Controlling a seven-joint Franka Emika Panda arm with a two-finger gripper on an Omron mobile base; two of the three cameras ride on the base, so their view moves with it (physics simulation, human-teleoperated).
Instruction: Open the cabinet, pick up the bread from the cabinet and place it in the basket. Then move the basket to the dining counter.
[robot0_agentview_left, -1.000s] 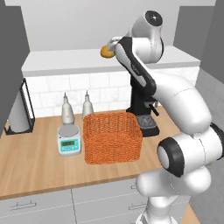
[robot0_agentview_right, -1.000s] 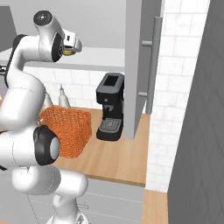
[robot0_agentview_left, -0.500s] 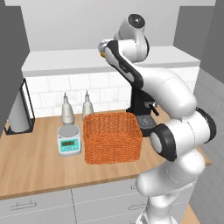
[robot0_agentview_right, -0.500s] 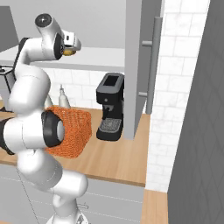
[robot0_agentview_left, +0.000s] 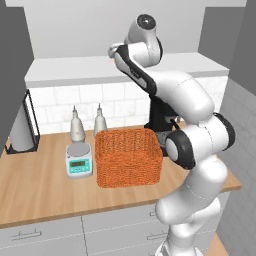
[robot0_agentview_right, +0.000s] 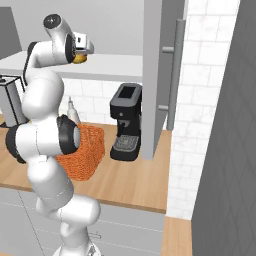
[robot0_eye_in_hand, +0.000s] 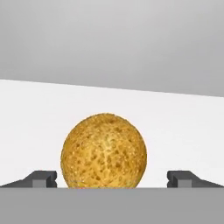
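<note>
Pincer up inside the open cabinet, fingers spread wide on either side of the bread!

In the hand view the round golden bread sits on the white cabinet shelf, off-centre between the two dark fingertips, one at 9 o'clock of it, the other well out at 3 o'clock, neither touching the crust. From the right base view the pincer hovers at shelf height, with the bread peeking out just beneath the hand, and the cabinet door stands swung open at 3 o'clock of the arm. Down on the bench, the orange basket sits beside the digital scale, which lies at its 9 o'clock, and the black coffee machine stands at the basket's 3 o'clock.
</note>
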